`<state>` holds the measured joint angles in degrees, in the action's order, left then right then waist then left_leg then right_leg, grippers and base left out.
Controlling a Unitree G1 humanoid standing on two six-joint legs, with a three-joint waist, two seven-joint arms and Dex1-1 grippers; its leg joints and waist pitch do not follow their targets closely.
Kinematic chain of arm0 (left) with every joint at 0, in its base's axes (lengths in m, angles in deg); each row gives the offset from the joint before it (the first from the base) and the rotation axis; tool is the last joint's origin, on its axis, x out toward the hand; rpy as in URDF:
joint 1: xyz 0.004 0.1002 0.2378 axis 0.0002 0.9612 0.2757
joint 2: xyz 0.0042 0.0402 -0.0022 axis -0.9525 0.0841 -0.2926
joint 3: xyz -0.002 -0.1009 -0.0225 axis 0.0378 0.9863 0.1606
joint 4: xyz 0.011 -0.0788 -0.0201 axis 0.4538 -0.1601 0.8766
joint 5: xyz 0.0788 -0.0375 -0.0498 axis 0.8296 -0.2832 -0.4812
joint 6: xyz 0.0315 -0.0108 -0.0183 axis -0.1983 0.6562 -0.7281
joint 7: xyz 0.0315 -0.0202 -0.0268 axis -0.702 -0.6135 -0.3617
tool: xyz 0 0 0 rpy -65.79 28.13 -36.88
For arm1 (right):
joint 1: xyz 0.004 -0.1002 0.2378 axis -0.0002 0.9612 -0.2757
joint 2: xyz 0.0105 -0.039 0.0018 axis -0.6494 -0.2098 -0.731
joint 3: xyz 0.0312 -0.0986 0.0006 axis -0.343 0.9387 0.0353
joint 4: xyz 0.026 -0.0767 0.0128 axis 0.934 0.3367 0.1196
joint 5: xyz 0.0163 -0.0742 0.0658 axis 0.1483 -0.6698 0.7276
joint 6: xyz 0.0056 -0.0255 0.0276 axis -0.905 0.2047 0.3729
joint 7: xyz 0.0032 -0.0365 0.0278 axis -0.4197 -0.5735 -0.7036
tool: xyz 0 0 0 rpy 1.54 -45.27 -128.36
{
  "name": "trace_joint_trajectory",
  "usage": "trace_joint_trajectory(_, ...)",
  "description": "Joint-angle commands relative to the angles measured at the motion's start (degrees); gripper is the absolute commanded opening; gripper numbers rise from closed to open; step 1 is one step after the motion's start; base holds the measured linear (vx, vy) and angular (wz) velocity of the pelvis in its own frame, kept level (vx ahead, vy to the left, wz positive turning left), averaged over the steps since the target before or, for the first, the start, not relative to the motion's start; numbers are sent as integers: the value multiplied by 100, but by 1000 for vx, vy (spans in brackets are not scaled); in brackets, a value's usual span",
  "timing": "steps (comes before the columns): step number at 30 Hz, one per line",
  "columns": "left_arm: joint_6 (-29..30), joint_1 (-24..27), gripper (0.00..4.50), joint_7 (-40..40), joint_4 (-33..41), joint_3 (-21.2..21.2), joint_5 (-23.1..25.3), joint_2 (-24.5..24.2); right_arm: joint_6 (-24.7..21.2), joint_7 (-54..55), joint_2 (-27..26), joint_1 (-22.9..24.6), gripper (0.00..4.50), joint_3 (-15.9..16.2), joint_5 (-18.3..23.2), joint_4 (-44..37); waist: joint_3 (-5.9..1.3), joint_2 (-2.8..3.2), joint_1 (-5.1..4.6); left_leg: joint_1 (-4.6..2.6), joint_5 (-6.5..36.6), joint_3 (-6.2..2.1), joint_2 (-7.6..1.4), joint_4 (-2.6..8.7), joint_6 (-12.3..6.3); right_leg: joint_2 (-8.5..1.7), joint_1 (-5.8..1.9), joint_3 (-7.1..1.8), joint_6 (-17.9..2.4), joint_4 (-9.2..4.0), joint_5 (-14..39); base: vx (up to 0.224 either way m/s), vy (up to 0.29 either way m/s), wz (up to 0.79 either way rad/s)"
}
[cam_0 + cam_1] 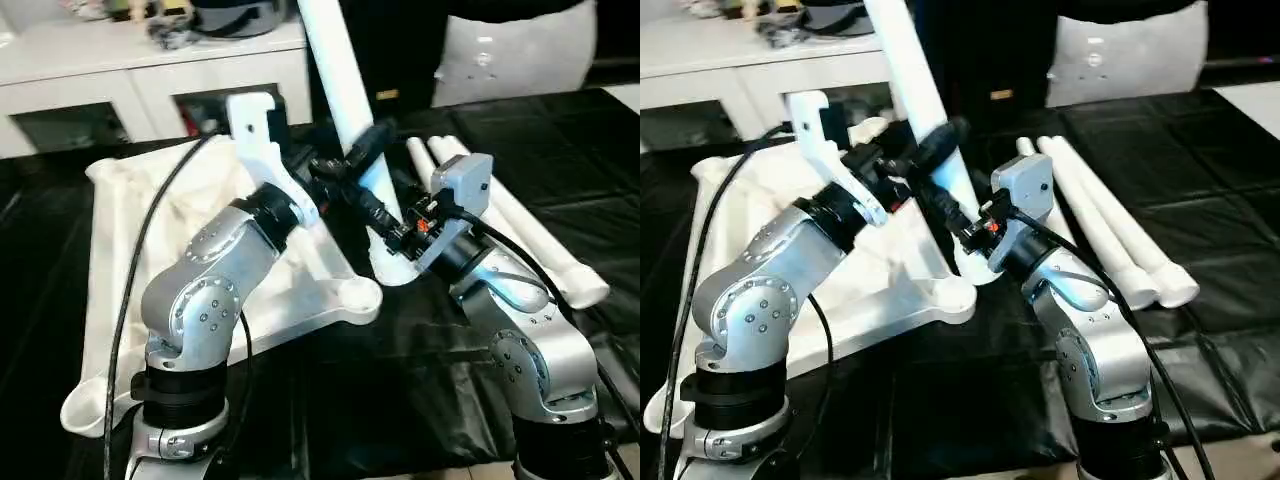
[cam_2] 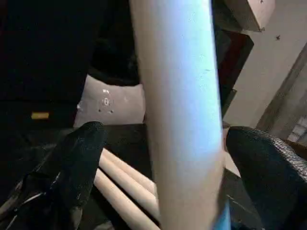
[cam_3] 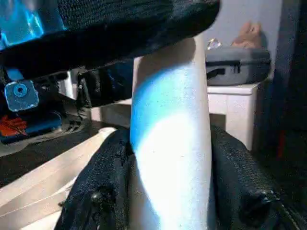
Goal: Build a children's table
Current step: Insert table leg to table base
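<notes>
White table top lying upside down on the black-covered bench, raised rim up, one rounded corner socket facing the arms. One tapered white leg standing steeply tilted, thick lower end down beside that corner socket, upper end running out past the frame's top edge. Right gripper clamped on the leg's lower part — black fingers pressed to both sides of the shaft, roughly half closed. Left gripper higher on the same leg, fingers spread wide with the shaft between them, gaps visible on both sides — not gripping. Three more legs lying side by side on the bench to the right of the right arm, touching each other, thick ends nearer the robot. White cabinet behind the bench, clutter on top. Grey-white cushion at the far right behind the bench.
</notes>
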<state>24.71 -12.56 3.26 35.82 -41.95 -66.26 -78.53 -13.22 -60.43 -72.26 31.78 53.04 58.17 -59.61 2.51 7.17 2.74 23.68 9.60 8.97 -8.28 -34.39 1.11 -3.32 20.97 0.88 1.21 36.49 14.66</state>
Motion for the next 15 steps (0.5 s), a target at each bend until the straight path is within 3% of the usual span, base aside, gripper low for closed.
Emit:
trace_joint_trajectory(1,-90,-34,415,56,22,-66,217,-165,191,28,-33,41,185,103,-58,71,-351,-111,-3,-125,736,-162,-347,324,-196,-408,-197,-170,-1003,-481,28,0,0,0)
trace_joint_trajectory(5,-62,24,415,147,7,-276,383,-332,319,49,-40,59,185,162,-93,116,-359,-74,-39,-135,707,-173,-358,325,-208,-397,-196,-157,-1041,-454,-101,0,0,0)
trace_joint_trajectory(10,-5,50,415,39,21,-349,362,-303,486,14,-14,58,185,270,-189,193,-372,-98,-39,-130,600,-167,-360,303,-292,-402,-207,-150,-1156,-424,-436,0,0,0)
trace_joint_trajectory(15,-12,76,415,31,13,-355,400,-295,591,-4,4,44,185,307,-199,270,-368,-89,-34,-130,617,-165,-362,297,-344,-412,-206,-149,-1195,-426,-324,0,0,0)
